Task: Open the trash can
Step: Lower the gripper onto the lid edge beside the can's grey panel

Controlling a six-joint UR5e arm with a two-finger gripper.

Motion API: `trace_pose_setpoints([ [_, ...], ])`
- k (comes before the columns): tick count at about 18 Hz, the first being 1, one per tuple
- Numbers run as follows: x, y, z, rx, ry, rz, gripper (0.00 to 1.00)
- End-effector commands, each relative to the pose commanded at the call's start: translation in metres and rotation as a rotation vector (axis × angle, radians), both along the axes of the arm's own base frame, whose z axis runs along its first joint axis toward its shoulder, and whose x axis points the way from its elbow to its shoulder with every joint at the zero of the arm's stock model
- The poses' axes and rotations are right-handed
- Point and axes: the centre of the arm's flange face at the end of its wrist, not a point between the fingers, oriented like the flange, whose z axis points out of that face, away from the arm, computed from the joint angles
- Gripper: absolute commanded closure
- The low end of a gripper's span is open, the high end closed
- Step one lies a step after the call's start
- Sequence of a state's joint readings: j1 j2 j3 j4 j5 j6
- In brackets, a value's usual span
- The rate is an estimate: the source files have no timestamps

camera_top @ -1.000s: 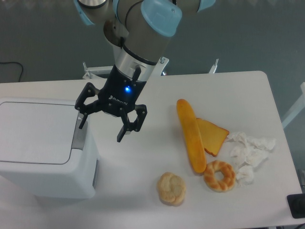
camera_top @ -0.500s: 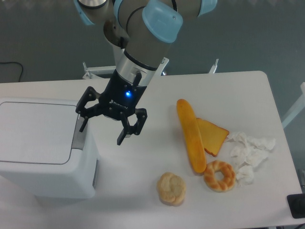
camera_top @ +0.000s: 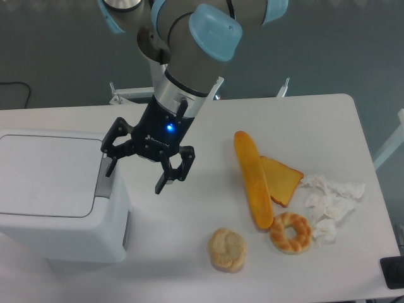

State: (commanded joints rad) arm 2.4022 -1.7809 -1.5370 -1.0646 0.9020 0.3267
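White tabletop (camera_top: 208,126) fills most of the view, set against a dark grey-blue backdrop. At its left edge stands the trash can (camera_top: 57,196), a large white boxy bin whose flat lid is down, with a grey push tab (camera_top: 105,180) along the lid's right side. The end effector (camera_top: 134,173) hangs from the arm just right of the bin, its two dark fingers spread apart and holding nothing; one fingertip sits over the upper end of the grey tab, though contact cannot be judged, and the other points down over bare tabletop. A blue light glows on its body. Well to the right lie a long baguette (camera_top: 253,178), a toast slice (camera_top: 282,180) touching it, a ringed bagel (camera_top: 291,232), a round bun (camera_top: 227,249) and crumpled tissue (camera_top: 331,203).
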Motion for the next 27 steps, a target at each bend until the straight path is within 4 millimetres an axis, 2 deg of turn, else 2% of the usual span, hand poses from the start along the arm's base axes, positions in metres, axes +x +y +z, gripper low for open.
trace_pose_setpoints([
  [6, 0.005, 0.005, -0.005, -0.006, -0.005, -0.012, 0.0],
  [27, 0.001, 0.01, -0.019, -0.014, -0.002, -0.037, 0.0],
])
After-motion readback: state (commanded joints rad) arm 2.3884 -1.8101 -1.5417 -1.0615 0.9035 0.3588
